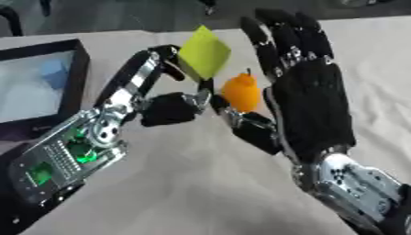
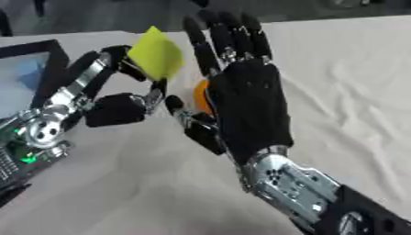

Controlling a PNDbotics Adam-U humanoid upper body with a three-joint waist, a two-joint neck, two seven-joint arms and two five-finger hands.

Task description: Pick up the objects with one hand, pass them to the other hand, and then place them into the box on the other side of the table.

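Midair, left robot hand (image 1: 164, 108) pinching yellow block (image 1: 204, 54); right robot hand (image 1: 309, 98) spread, hiding orange fruit (image 1: 241, 92).

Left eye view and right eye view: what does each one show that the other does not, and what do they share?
Only the left eye view shows the orange object almost whole, with a small stem on top, beside the right hand.

Both views show that hand's forearm down to the lower corner; in the right eye view the hand hides most of the orange object.

Both show the left hand pinching the yellow block, the black box at left, and the table.

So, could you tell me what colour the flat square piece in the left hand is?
Yellow-green square piece, pinched by the left hand; clearest in the left eye view.
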